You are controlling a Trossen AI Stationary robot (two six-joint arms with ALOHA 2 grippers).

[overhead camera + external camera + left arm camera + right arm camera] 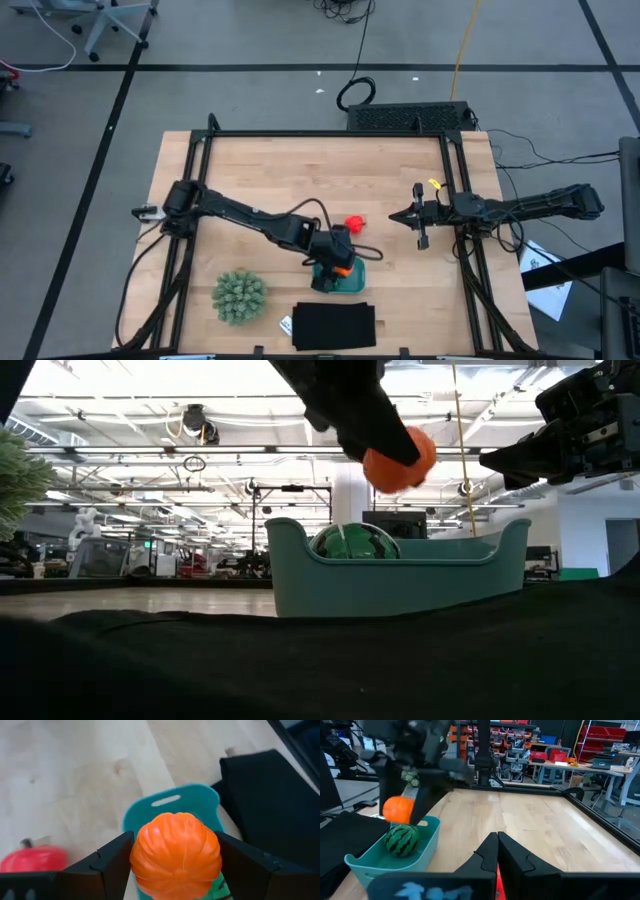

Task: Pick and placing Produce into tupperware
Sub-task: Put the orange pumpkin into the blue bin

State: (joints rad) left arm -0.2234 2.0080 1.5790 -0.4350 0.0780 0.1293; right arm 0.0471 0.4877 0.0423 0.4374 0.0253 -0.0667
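My left gripper [341, 266] hangs over the teal tupperware [340, 279], shut on the orange ball [176, 854]; the low view shows the orange ball [398, 458] in the air above the tupperware's rim [400, 555]. The dark green striped ball [354, 542] rests on the bottom of the tupperware [395, 855]. The red fruit [354, 223] lies on the wood beyond the tupperware, toward the far edge, and shows again in the left wrist view as a red fruit [34, 858]. My right gripper [400, 215] waits shut near the table's right side, above the surface. My left gripper pinches the orange ball between its two fingers [112, 862], one on each side [139, 855] of the ball. The fingers come from above, pointing down. The ball is lifted clear, hanging over the tupperware and the striped ball inside it.
A spiky pale-green plant [239, 295] stands near the table's near-left. A black flat rectangle [334, 326] lies at the near edge, just in front of the tupperware. Bare wood stretches across the far half of the table [320, 170].
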